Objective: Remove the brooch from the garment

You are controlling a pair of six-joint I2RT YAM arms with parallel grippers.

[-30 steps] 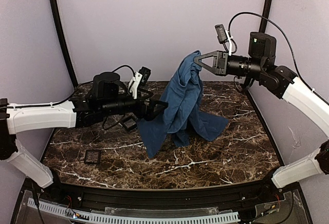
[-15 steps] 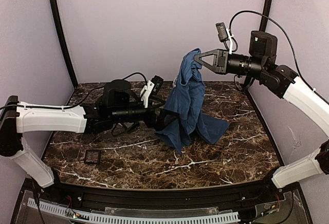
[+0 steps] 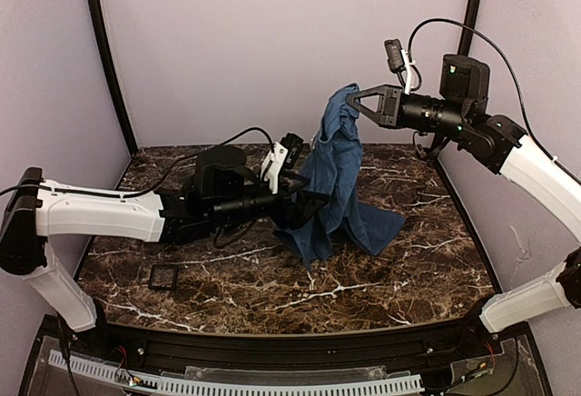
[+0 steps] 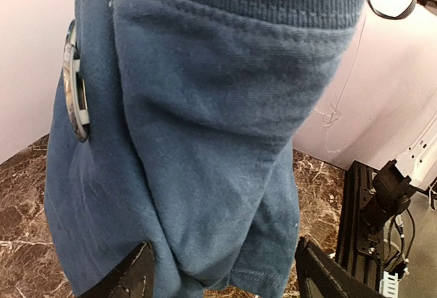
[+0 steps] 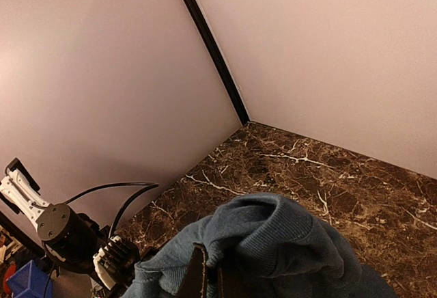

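While the right claw (image 3: 350,104) is raised well above the bench (image 3: 408,273), it is clenched on the top fold of the blue garment (image 3: 338,173). The cloth hangs from that grip, with its lower part pooled on the marble surface. The right wrist view confirms the grip: the fingers (image 5: 198,277) close on a bunched, ribbed edge of the fabric.

The left claw (image 3: 313,203) reaches in from the left, level with the lower half of the hanging garment. Its jaws are released and spread wide. In the left wrist view the two fingertips (image 4: 136,274) stand on either side of a thick vertical fold near the hem. Firm contact with the cloth cannot be confirmed.

The brooch (image 4: 74,83) is on the garment. The left wrist view shows it edge-on as a pale, whitish-grey round piece on the left flank of the cloth, up and to the left of both fingertips and apart from them.

A small black square tray (image 3: 163,276) lies on the bench at the near left, well apart from the garment.
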